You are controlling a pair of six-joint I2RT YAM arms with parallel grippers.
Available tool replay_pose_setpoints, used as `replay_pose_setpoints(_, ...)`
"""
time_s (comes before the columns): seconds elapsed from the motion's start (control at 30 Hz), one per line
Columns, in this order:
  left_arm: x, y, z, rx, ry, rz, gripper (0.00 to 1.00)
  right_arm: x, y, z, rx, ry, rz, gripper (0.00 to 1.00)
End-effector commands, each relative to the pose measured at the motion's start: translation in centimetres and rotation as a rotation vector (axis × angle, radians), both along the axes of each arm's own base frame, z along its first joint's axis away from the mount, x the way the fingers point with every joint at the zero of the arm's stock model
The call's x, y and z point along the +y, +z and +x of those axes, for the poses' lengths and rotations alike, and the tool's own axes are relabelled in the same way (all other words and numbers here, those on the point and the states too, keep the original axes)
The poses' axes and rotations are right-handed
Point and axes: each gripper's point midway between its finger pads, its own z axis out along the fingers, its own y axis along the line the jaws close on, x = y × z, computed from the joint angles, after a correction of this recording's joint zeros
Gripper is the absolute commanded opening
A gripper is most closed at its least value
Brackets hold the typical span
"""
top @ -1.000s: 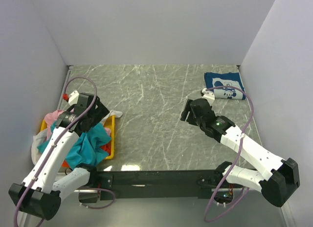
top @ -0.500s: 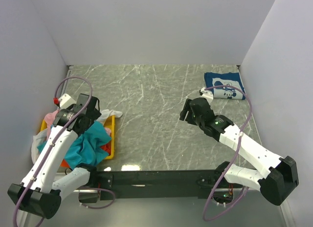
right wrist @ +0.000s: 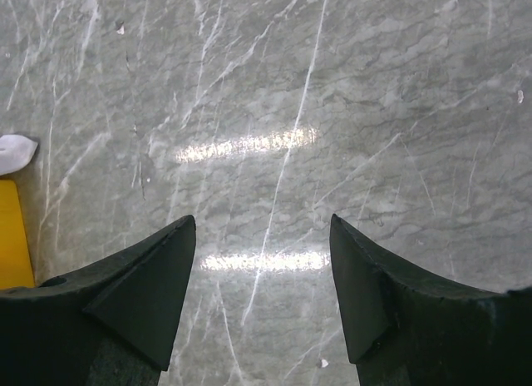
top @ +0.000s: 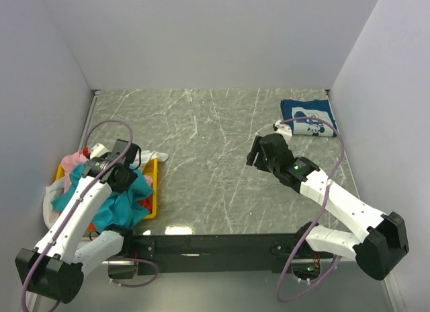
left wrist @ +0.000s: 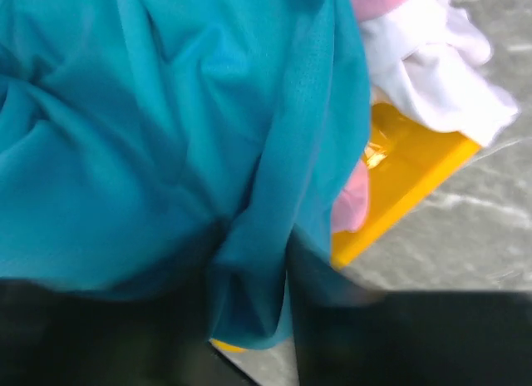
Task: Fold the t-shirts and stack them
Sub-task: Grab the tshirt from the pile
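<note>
At the yellow tray [left wrist: 407, 178] our left fingers [left wrist: 125, 336] pinch a fold of the teal t-shirt [left wrist: 166, 136], probably to lift it out, while our right fingers [right wrist: 141, 294] hover spread and empty over the counter [right wrist: 274, 111], well apart from this tray.

In the left wrist view the left gripper [left wrist: 249, 274] is two dark blurred shapes at the bottom edge with a fold of the teal t-shirt [left wrist: 150, 136] between them; whether they pinch it cannot be told. From above, the heap of t-shirts [top: 134, 201] hides most of the yellow tray [top: 154, 191], and the print on the navy t-shirt [top: 308, 117] is too small to read.
</note>
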Motion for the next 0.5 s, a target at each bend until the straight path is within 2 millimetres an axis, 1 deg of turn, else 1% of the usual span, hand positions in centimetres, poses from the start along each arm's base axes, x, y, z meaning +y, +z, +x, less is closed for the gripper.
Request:
replay_pose_setpoints(0.0, -1.2, 1.7, 1.1, -0.107, -0.014, -0.077, 0.29, -0.3, 1.4, 0.8, -0.049, -0.035, 0.027, 0.72)
replay_pose_setpoints(0.03, -0.9, 2.3, 1.2, -0.124, -0.005, -0.067, 0.08, -0.3, 1.4, 0.8, -0.049, -0.036, 0.026, 0.72)
replay_pose_setpoints(0.07, -0.7, 2.9, 1.2, -0.138, 0.004, -0.06, 0.0, -0.3, 1.4, 0.9, -0.05, -0.037, 0.027, 0.72)
replay_pose_setpoints(0.1, -0.5, 4.4, 1.3, -0.166, 0.015, -0.057, 0.0, -0.3, 1.4, 1.0, -0.049, -0.037, 0.024, 0.72)
replay_pose_setpoints(0.17, 0.3, 6.4, 1.4, -0.216, 0.04, -0.032, 0.0, -0.3, 1.3, 1.2, -0.046, -0.034, 0.016, 0.72)
replay_pose_setpoints(0.2, 0.5, 8.5, 1.5, -0.259, 0.049, -0.033, 0.0, -0.2, 1.5, 1.4, -0.052, -0.033, 0.019, 0.72)
replay_pose_setpoints(0.27, 1.4, 11.1, 1.6, -0.335, 0.076, -0.012, 0.0, 0.0, 1.4, 1.6, -0.048, -0.026, 0.015, 0.71)
replay_pose_setpoints(0.3, 1.7, 13.5, 1.7, -0.401, 0.09, -0.018, 0.0, 0.0, 1.3, 1.7, -0.048, -0.026, 0.014, 0.71)
replay_pose_setpoints(0.37, 2.4, 16.6, 1.6, -0.512, 0.101, -0.008, 0.0, 0.2, 1.3, 2.0, -0.046, -0.022, 0.013, 0.71)
replay_pose_setpoints(0.4, 2.5, 18.6, 1.6, -0.585, 0.093, -0.018, 0.0, 0.3, 1.3, 2.1, -0.047, -0.022, 0.014, 0.71)
replay_pose_setpoints(0.43, 2.7, 20.5, 1.0, -0.668, 0.079, -0.029, 0.0, 0.4, 1.4, 2.3, -0.051, -0.022, 0.016, 0.71)
replay_pose_setpoints(0.47, 2.6, 23.0, 1.6, -0.772, 0.04, -0.022, 0.0, 0.3, 1.4, 2.4, -0.052, -0.023, 0.013, 0.7)
